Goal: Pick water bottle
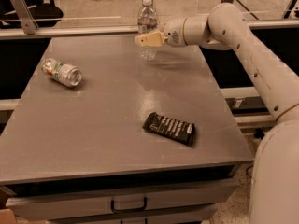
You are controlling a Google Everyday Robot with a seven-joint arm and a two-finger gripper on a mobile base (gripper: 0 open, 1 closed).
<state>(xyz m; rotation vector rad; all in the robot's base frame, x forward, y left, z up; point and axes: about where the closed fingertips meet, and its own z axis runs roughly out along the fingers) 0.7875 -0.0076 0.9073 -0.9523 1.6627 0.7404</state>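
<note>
The water bottle [147, 18] stands upright near the far edge of the grey table [93, 125]. It is clear plastic with a white cap and a narrow label band. My gripper [148, 39], cream-coloured at the end of the white arm reaching in from the right, is at the bottle's mid-height and overlaps its lower body. The bottle's base [148, 55] shows below the gripper, resting on the table.
A silver can with a green label [61, 72] lies on its side at the table's left. A black snack bar wrapper [169, 128] lies at the front centre-right. A rail with glass panels [70, 29] runs behind the table. The arm's white body [275, 171] stands at the right.
</note>
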